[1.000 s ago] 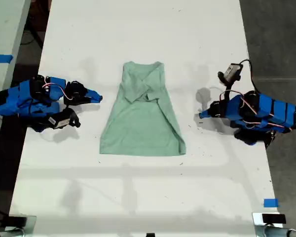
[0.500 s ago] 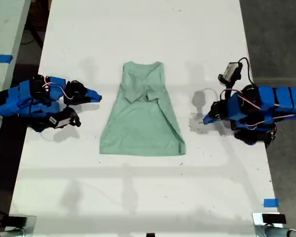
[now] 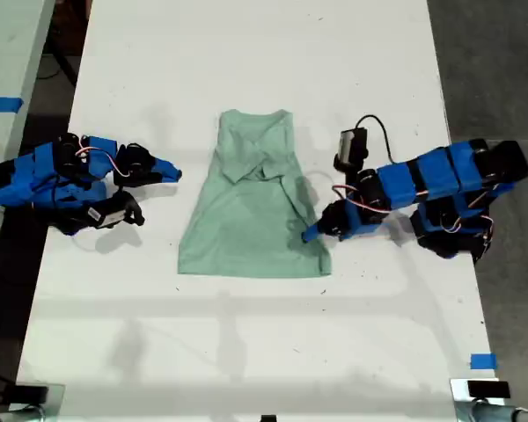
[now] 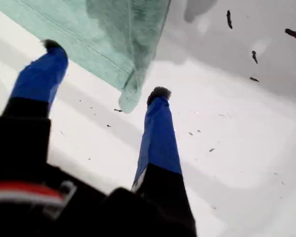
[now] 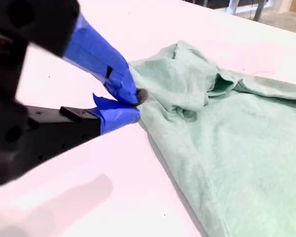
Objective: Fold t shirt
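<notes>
Shirt hem corner (image 4: 130, 96) lies between my first gripper's (image 4: 106, 69) parted jaws.

Exterior view looks straight down; both wrist views sit close, sharing the t shirt (image 3: 255, 207).

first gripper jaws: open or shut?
Open: in the first wrist view my first gripper shows blue fingers spread apart, straddling the t shirt corner.

Table (image 3: 246, 53): big, white, flat.
Blue tape (image 3: 482, 361): small piece, near the exterior view's bottom right corner.
Floor (image 3: 493, 61): dark grey.
</notes>
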Motion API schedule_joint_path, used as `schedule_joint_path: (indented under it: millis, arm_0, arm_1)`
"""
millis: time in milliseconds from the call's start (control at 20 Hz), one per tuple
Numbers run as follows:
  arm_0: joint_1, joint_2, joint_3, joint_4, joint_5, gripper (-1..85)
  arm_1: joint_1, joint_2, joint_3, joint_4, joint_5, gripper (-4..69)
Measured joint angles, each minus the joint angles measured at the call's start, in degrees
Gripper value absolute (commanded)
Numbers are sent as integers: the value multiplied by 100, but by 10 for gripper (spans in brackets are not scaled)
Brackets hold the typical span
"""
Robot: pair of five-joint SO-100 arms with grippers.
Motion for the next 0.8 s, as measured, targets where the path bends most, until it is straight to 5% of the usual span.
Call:
schedule_joint_path:
  millis: [350, 450, 600, 800]
  arm_0:
    - [0, 0, 0, 0, 0, -1]
    - [0, 0, 0, 0, 0, -1]
    - [0, 0, 0, 0, 0, -1]
    - [0, 0, 0, 0, 0, -1]
  arm_1:
    - [97, -580, 1143, -1749, -18, 205]
    - [123, -861, 1151, -1960, -149, 181]
    - [149, -1011, 1151, -2065, -185, 10]
    - [220, -1072, 1116, -1978, -193, 7]
